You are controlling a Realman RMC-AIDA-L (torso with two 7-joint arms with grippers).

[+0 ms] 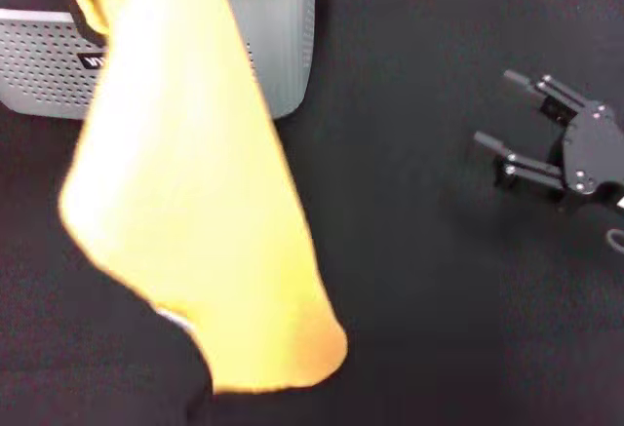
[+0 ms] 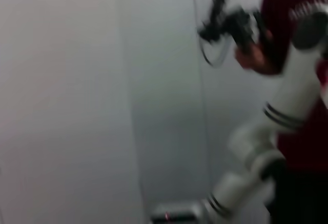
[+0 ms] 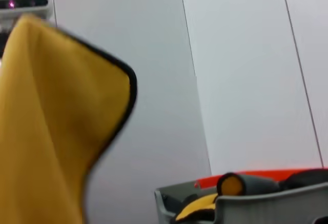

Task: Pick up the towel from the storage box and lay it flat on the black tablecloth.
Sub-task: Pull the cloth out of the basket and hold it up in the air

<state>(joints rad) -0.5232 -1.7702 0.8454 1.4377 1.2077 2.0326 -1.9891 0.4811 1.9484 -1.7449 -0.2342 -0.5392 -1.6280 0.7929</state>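
While the towel (image 1: 195,192) hangs high over the black tablecloth (image 1: 409,280), clear of the storage box (image 1: 273,46), the left gripper is holding it up, its fingers closed on the towel. Right gripper (image 1: 507,119) waits on the desk's right side, fingers spread wide. Best move now, I'd judge: lower slowly, dragging the trailing edge so it unfolds flat.

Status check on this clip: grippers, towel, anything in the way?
Towel lifted, hanging over the black tablecloth, out of the storage box; left gripper closed on it. Right gripper open, idle low over the cloth's right side. Nothing blocking.
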